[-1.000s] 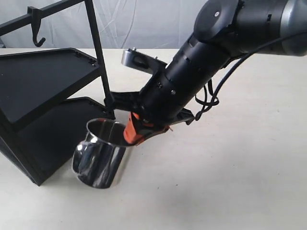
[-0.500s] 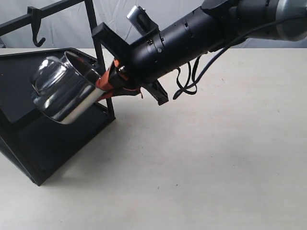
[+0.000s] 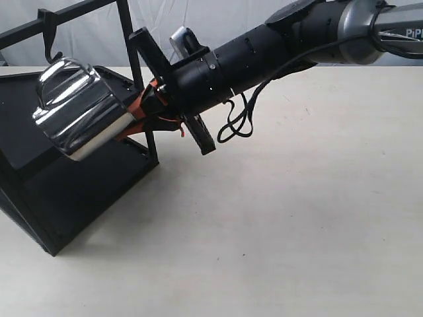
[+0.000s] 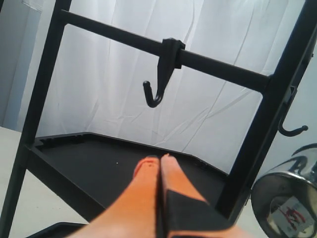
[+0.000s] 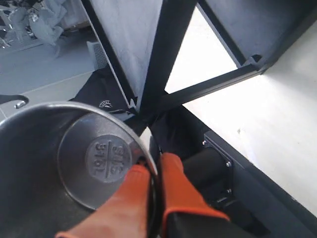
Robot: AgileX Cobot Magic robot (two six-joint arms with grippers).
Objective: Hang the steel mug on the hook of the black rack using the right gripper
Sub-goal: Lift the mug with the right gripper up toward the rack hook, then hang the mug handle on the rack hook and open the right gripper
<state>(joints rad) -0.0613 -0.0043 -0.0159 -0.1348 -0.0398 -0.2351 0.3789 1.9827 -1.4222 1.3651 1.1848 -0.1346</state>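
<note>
Since half a second ago the steel mug [image 3: 78, 109] has risen and tipped further, so its looped handle now sits just under the hook [image 3: 51, 39]. My right gripper [image 3: 142, 109] is clamped on the mug's rim, one orange finger [image 5: 124, 203] inside, the other outside. My left gripper [image 4: 159, 174] is pinched closed on nothing, facing the black rack [image 3: 39, 165]. To do this well, I'd judge the handle loop must rise past the hook's tip, then settle slowly before I release.
</note>
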